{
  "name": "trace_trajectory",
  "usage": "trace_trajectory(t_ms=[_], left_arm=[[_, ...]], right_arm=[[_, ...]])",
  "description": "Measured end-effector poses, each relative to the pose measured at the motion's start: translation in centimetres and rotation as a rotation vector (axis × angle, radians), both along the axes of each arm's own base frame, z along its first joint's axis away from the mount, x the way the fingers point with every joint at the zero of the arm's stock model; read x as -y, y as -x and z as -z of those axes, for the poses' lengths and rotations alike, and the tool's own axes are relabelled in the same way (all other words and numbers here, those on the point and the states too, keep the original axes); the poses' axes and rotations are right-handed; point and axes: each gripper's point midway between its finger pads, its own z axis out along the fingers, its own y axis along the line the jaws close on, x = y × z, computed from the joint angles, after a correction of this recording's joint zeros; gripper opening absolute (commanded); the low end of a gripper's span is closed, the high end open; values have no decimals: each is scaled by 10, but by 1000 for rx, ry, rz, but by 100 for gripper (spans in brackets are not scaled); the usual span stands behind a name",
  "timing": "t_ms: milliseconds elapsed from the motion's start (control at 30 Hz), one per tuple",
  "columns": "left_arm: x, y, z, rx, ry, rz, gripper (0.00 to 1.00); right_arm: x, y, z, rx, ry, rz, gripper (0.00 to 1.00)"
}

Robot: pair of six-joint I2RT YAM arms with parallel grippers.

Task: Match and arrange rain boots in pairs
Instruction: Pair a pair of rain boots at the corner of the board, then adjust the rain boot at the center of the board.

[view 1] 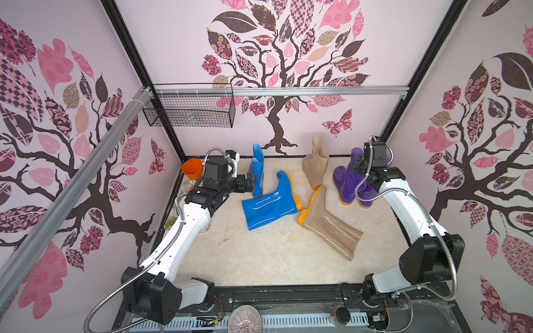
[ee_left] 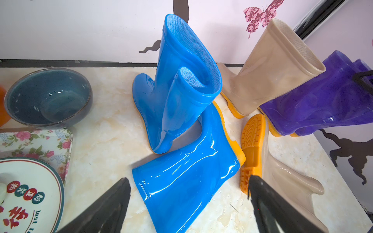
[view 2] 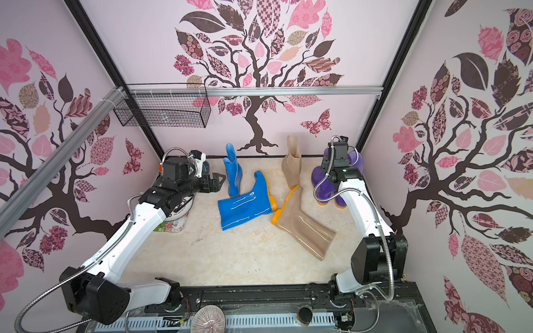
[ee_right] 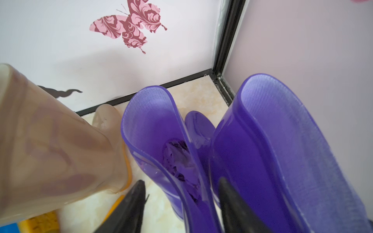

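a beige boot point(view 1: 331, 227) and a blue boot point(view 1: 268, 210) lie flat on the table point(view 1: 259, 259). left gripper point(ee_left: 188, 179) gapes wide, empty, beside the upright blue boot point(view 1: 257, 170). right gripper point(ee_right: 181, 180) has its jaws parted astride one upright purple boot point(view 1: 343, 181); an upright beige boot point(view 1: 315, 164) stands near it.

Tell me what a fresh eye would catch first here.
The lying blue boot and lying beige boot sprawl mid-table, yellow soles almost meeting. Behind them, the upright blue boot and upright beige boot stand near the back wall. The purple pair stands together in the far right corner, under the right gripper, its jaws apart.
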Motion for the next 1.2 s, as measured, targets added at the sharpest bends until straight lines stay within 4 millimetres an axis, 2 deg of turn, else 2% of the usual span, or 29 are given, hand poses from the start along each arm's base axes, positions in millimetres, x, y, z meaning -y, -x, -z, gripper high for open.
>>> trace_trajectory(t_ms=[267, 333, 433, 467, 700, 900, 1067, 1200], left_arm=[[-2, 3, -6, 18, 2, -5, 94], [-2, 3, -8, 21, 2, -7, 94], [-3, 3, -8, 23, 0, -10, 94], [-3, 3, -8, 23, 1, -10, 94], [-3, 2, -9, 27, 3, -9, 94], [-2, 2, -8, 25, 2, -9, 94], [-2, 1, -6, 19, -1, -9, 94], [-3, -1, -1, 9, -11, -15, 94]], right_arm=[[1, 0, -15, 1, 7, -24, 64], [2, 1, -18, -3, 12, -25, 67], [6, 3, -17, -18, 24, -26, 78], [7, 4, -15, -27, 30, -31, 78], [4, 9, -12, -68, 33, -76, 79], [1, 12, -21, -74, 8, -112, 79], [-9, 15, -24, -86, -24, -166, 79], [-23, 23, -39, -62, -68, -232, 80]])
